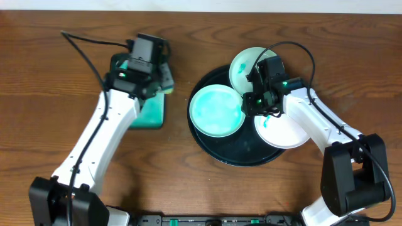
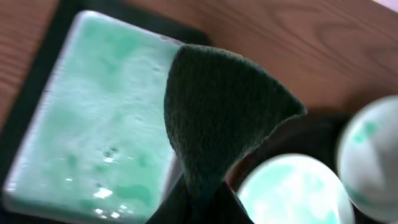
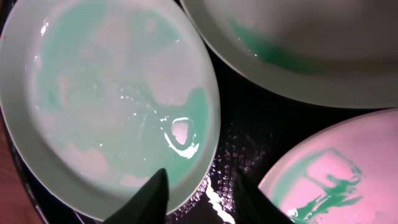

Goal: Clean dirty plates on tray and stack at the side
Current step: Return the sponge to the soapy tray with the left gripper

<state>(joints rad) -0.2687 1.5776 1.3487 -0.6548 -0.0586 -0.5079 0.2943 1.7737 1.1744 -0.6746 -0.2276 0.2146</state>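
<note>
Left gripper [image 2: 198,204] clamped on dark pad [image 2: 217,112], above green tray [image 1: 151,117] at left, right gripper [image 3: 200,190] jaws apart, empty, over black tray [image 3: 242,143] between plates [image 1: 217,112]

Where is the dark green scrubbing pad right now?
Left wrist view: the scrubbing pad is pinched in the left gripper, over the rectangular green tray's right edge, left of the round black tray.

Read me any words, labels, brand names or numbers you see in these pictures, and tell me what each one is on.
None: no readable text, label or number shows anywhere. The left green plate, rear green plate, white plate, black tray, scouring pad, rectangular green tray and table are all unmarked.
</note>
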